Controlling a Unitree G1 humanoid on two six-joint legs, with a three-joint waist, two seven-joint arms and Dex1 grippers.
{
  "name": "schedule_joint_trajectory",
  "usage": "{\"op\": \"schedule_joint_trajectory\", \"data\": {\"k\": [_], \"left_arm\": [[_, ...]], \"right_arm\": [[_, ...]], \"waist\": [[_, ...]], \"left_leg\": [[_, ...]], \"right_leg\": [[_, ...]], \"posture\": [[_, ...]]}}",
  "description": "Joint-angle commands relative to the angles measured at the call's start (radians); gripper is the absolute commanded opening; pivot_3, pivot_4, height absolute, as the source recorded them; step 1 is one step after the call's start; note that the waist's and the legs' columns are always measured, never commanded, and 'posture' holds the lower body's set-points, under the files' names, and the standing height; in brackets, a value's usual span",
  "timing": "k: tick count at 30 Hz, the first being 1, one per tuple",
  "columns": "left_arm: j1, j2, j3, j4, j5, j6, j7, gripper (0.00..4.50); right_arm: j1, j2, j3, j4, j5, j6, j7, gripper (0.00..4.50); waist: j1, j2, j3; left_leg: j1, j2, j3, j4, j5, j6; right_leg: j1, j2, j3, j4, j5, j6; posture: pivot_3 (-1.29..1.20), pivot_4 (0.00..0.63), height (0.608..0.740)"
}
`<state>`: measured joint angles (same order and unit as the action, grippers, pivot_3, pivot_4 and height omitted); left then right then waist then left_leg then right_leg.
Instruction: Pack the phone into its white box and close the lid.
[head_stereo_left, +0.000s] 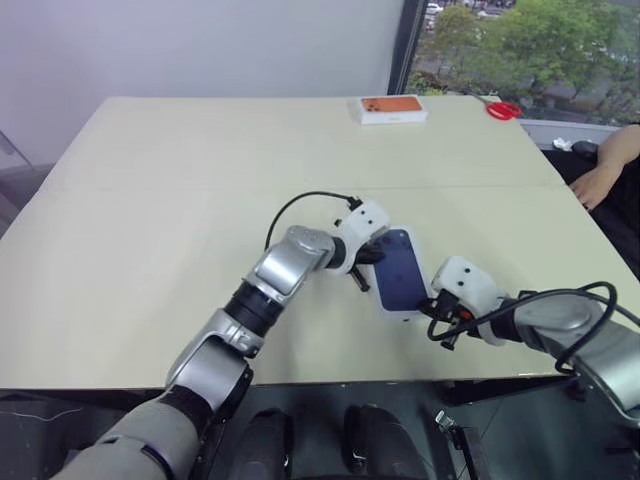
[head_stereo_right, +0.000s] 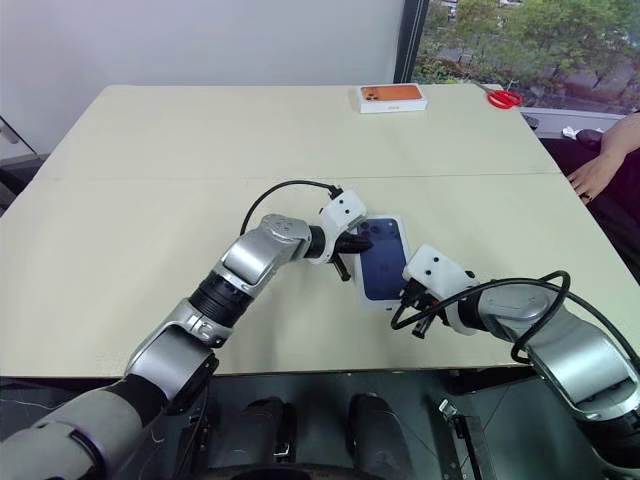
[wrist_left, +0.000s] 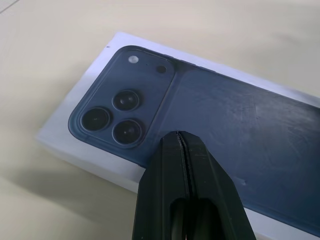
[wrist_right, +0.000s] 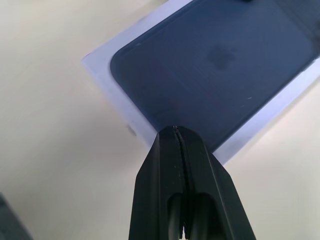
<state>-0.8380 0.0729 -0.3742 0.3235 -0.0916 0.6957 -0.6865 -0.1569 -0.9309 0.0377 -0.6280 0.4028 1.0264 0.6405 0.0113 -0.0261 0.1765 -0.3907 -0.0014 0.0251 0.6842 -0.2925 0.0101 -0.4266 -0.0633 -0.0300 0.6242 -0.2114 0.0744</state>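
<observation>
Presently, the left gripper (head_stereo_right: 350, 248), jaws pressed together and holding nothing, sits at the camera-cluster end of the phone (head_stereo_right: 383, 262) picture. The white box (wrist_left: 75, 100) lies closed near the front edge of the table (head_stereo_right: 150, 180), the phone's back pictured on its lid; whether the phone is fully seated cannot be told. The right gripper (head_stereo_right: 412, 297), likewise closed and empty, points at the box's near end.

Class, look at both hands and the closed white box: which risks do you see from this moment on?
1. Both shut hands, left hand and right hand, crowd the closed box; a push could scuff its printed lid.
2. The white box lies unheld on the table; a nudge may slide it.
3. The orange-topped box sits far away, a long reach.
</observation>
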Motion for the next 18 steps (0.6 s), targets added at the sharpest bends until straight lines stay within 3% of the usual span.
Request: {"op": "schedule_joint_trajectory", "data": {"k": [1, 3, 7, 14, 18], "left_arm": [[0.033, 0.008, 0.159, -0.079, -0.083, -0.049, 0.028, 0.0], [0.059, 0.037, 0.225, -0.146, -0.119, -0.068, 0.023, 0.0], [0.213, 0.244, 0.395, -0.337, -0.17, -0.09, -0.019, 0.0], [0.455, 0.485, 0.617, -0.398, -0.262, -0.083, -0.081, 0.0], [0.572, 0.55, 0.714, -0.416, -0.295, -0.11, -0.087, 0.0]], "right_arm": [[-0.042, 0.059, -0.073, 0.027, -0.038, -0.074, -0.069, 0.04], [-0.065, 0.094, -0.098, 0.048, -0.068, -0.131, -0.107, 0.04], [-0.114, 0.145, -0.183, 0.177, -0.079, -0.187, -0.145, 0.04], [-0.179, 0.223, -0.23, 0.303, -0.04, -0.237, -0.132, 0.04], [-0.193, 0.243, -0.225, 0.344, -0.029, -0.251, -0.118, 0.04]], "waist": [[-0.001, 0.001, 0.001], [-0.001, 0.001, 0.001], [-0.005, 0.002, 0.001], [0.002, 0.003, 0.002], [0.002, 0.002, 0.002]], "left_leg": [[-0.001, 0.0, 0.0, 0.0, 0.0, 0.0], [-0.003, 0.0, 0.001, 0.0, 0.0, 0.0], [-0.002, 0.0, 0.002, -0.001, 0.0, 0.0], [-0.002, 0.0, 0.002, -0.001, 0.0, 0.0], [-0.003, -0.001, 0.002, -0.001, 0.0, 0.0]], "right_leg": [[-0.001, 0.0, 0.0, 0.0, 0.0, 0.0], [-0.004, -0.001, 0.001, 0.002, 0.0, 0.0], [-0.005, -0.001, 0.001, 0.004, 0.0, 0.0], [-0.004, -0.002, 0.001, 0.004, 0.0, 0.0], [-0.004, -0.004, 0.001, 0.002, 0.0, 0.0]], "posture": [[0.0, 0.15, 0.74], [0.0, 0.15, 0.74], [0.0, 0.15, 0.74], [0.0, 0.15, 0.74], [0.0, 0.15, 0.74]]}}
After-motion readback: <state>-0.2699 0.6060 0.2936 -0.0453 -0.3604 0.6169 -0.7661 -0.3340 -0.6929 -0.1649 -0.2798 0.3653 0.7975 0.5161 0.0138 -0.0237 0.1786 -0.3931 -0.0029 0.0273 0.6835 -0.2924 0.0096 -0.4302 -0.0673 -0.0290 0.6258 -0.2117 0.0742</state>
